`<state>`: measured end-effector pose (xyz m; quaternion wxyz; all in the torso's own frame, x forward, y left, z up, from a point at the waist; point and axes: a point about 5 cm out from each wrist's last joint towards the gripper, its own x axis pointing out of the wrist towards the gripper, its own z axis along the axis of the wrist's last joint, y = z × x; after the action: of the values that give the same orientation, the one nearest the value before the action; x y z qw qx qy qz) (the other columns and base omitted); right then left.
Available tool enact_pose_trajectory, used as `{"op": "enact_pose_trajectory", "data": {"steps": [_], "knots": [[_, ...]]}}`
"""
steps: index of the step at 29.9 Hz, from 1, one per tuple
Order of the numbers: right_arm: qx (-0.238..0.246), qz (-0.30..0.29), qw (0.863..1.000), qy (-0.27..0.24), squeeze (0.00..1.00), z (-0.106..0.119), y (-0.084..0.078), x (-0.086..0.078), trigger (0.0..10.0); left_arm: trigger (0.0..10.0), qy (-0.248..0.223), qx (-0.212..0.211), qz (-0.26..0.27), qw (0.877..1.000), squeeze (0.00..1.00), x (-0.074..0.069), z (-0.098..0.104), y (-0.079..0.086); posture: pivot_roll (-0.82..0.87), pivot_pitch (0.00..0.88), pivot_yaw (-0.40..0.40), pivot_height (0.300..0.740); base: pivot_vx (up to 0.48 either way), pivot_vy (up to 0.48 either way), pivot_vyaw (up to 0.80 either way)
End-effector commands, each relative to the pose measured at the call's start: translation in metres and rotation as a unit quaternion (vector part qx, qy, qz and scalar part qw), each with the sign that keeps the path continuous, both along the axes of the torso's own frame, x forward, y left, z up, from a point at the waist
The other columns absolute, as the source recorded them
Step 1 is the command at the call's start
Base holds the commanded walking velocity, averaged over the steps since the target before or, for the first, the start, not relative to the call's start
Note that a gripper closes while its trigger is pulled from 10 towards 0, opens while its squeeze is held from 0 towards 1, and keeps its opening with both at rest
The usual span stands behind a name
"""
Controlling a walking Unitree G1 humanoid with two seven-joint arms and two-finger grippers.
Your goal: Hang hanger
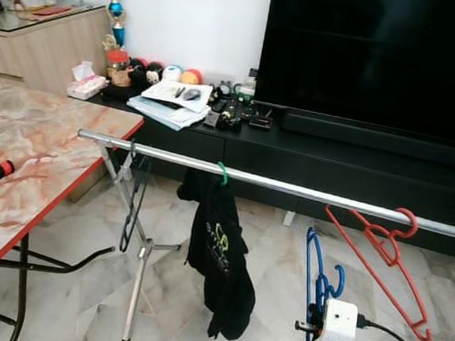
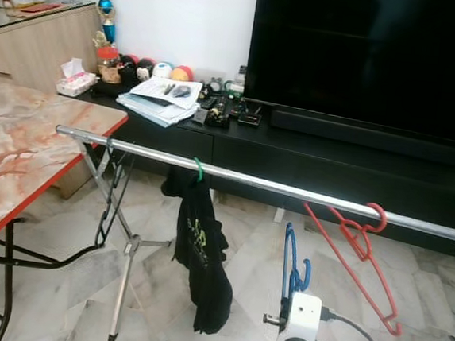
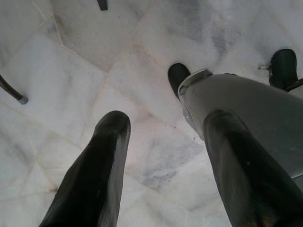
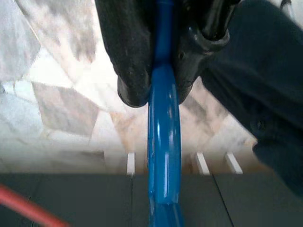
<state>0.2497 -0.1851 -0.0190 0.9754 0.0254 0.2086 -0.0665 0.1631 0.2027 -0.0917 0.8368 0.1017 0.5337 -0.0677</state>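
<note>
The right gripper point(image 4: 158, 66) pinches the blue hanger point(image 1: 317, 282) hook-up at 5 o'clock — below the rail point(image 1: 290, 189), ready to lift — while the left gripper point(image 3: 165, 165) hangs spread.

a rail point(image 1: 290, 189) crosses the frame's middle, a garment point(image 1: 220, 254) hanging at centre, a table point(image 1: 20, 168) at left.

You see a marble-topped table point(image 1: 22, 152) at left, a black television point(image 1: 381, 56), papers point(image 1: 174, 102) on the low cabinet point(image 1: 292, 156), a tissue box point(image 1: 86, 85).

Right pincer point(image 4: 158, 90) clamped, left pincer point(image 3: 165, 156) agape
</note>
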Motion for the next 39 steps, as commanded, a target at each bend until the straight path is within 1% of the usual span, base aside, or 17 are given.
{"op": "enact_pose_trajectory", "data": {"steps": [1, 7, 21, 27, 35, 37, 39], "knots": [[0.005, -0.009, 1.0, -0.023, 0.0, 0.007, 0.0, 0.006, 10.0, 10.0, 0.009, 0.004, -0.001, 1.0, 0.0, -0.004, -0.001, 0.003, -0.01, 0.009, 0.009, 0.74, 0.0, 0.0, 0.0], [0.003, 0.0, 1.0, -0.023, 0.0, 0.007, 0.004, 0.004, 10.0, 10.0, 0.009, 0.003, -0.002, 1.0, 0.0, -0.004, -0.002, 0.002, 0.0, 0.001, 0.009, 0.74, 0.21, 0.0, 0.0], [0.001, 0.002, 1.0, -0.02, 0.0, 0.006, 0.005, 0.004, 10.0, 10.0, 0.01, 0.0, -0.007, 1.0, 0.0, -0.004, -0.001, 0.002, -0.01, 0.0, 0.009, 0.74, 0.268, 0.0, 0.0], [0.002, 0.003, 1.0, -0.022, 0.0, 0.007, 0.006, 0.005, 10.0, 10.0, 0.01, 0.001, -0.009, 1.0, 0.0, -0.004, -0.001, 0.002, -0.01, 0.004, 0.008, 0.74, 0.0, 0.0, 0.0], [0.006, -0.007, 0.999, -0.045, 0.0, 0.014, 0.01, 0.007, 10.0, 10.0, 0.013, 0.0, -0.014, 1.0, 0.0, -0.004, -0.001, 0.002, 0.0, 0.006, 0.006, 0.74, 0.0, 0.0, 0.0], [0.002, -0.027, 0.998, -0.06, 0.0, 0.018, 0.01, 0.008, 10.0, 10.0, 0.013, -0.002, -0.015, 1.0, 0.0, -0.004, -0.001, 0.002, 0.0, 0.007, 0.004, 0.74, 0.0, 0.0, 0.0], [0.002, -0.034, 0.997, -0.065, 0.0, 0.019, 0.009, 0.008, 10.0, 10.0, 0.013, -0.002, -0.015, 1.0, 0.0, -0.004, -0.001, 0.002, 0.0, 0.007, 0.004, 0.74, 0.0, 0.0, 0.0]]}}
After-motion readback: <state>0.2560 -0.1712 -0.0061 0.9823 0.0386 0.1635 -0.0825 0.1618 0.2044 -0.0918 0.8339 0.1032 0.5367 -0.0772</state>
